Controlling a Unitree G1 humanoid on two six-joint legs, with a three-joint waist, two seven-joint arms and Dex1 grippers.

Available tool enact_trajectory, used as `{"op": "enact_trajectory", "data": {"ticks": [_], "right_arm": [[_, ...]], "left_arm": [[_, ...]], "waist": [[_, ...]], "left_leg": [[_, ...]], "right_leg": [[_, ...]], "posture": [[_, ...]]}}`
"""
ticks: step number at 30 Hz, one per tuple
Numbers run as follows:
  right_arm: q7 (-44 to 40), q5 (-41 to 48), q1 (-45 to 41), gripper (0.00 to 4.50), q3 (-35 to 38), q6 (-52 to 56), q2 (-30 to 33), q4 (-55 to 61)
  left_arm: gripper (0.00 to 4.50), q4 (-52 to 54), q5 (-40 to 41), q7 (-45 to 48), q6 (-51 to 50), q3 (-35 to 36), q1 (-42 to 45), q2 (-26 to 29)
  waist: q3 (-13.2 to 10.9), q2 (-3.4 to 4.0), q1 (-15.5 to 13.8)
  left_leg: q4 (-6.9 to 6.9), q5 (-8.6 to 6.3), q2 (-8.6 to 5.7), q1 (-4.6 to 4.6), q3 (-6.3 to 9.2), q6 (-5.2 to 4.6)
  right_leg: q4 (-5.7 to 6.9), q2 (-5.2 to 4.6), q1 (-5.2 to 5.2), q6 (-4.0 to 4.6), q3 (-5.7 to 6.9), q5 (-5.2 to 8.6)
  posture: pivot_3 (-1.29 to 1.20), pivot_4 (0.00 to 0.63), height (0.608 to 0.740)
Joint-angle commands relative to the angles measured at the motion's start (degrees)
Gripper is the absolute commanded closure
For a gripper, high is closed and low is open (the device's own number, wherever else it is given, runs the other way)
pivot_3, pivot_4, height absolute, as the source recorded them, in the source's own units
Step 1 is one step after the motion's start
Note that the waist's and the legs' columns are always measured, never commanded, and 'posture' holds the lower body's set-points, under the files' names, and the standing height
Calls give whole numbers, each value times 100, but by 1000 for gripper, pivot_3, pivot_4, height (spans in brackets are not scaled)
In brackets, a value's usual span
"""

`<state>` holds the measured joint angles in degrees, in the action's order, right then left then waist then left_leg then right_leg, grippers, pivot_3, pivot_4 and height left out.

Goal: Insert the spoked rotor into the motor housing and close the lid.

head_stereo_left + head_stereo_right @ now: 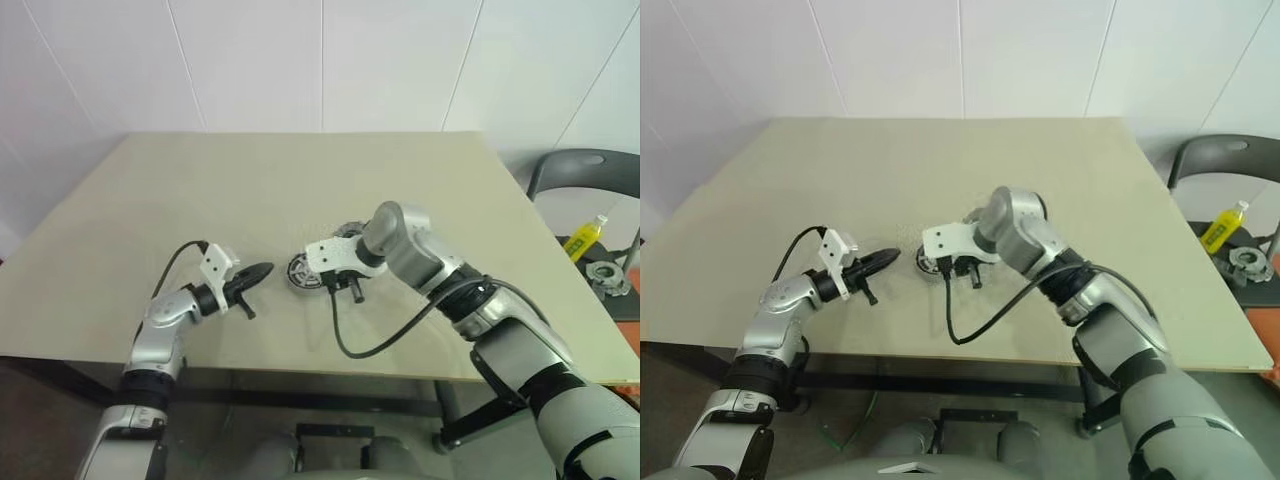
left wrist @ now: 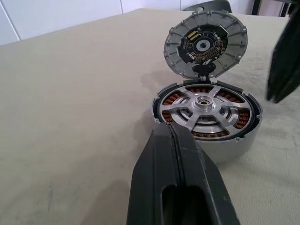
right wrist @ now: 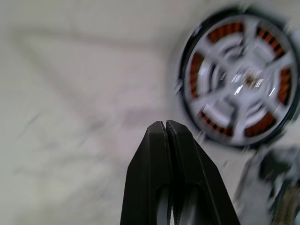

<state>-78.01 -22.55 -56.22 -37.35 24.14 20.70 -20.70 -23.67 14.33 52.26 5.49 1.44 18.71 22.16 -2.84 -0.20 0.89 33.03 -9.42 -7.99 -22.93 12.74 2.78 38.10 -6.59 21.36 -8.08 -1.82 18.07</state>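
**Rotor seated in the housing, lid up, both pincers shut and empty**

I see one motor housing [image 2: 206, 124] sitting near the middle of the bench [image 1: 150, 220], a short round can with a pale grey outer wall and a dark rim. Inside it, copper-brown windings show through the gaps of the spoked rotor [image 2: 202, 107], a single shiny silver disc with broad flat spokes and a small brassy hub; it lies flat in the housing, not tilted. The lid [image 2: 205, 44] stands open, hinged at the far side of the housing and raised nearly upright: a round ribbed-edge metal disc whose inner face carries a dark circuit board with a pale ring at its centre.

My left pincer [image 1: 256, 275] has its two black fingers pressed together with nothing between them; it lies roughly level, tip toward the housing and a little short of it. My right pincer [image 3: 166, 125] is likewise shut on nothing, pointing steeply down at bare bench just beside the housing, not touching it.

The bench is a matte beige slab with faint scuffs. Wide open surface lies on every side of the housing, well away from all edges. Off the right edge stand one grey chair [image 1: 585, 165] and one yellow bottle [image 1: 583, 238].
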Motion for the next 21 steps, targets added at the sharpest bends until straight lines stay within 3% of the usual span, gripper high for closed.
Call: {"op": "enact_trajectory", "data": {"ticks": [1,21], "right_arm": [[201,97,-301,4428,173,-440,-51,-169],[356,-9,-345,4464,99,-1019,25,-703]], "left_arm": [[4500,78,21,-9,109,47,58,18],[4500,-21,-23,0,182,14,40,21]], "waist": [[0,0,-8],[0,0,8]], "left_leg": [[0,0,0,0,0,0],[0,0,0,3,1,0]], "right_leg": [[0,0,0,0,0,0],[1,1,-2,0,1,0]], "posture": [[0,0,740],[0,0,740]]}}
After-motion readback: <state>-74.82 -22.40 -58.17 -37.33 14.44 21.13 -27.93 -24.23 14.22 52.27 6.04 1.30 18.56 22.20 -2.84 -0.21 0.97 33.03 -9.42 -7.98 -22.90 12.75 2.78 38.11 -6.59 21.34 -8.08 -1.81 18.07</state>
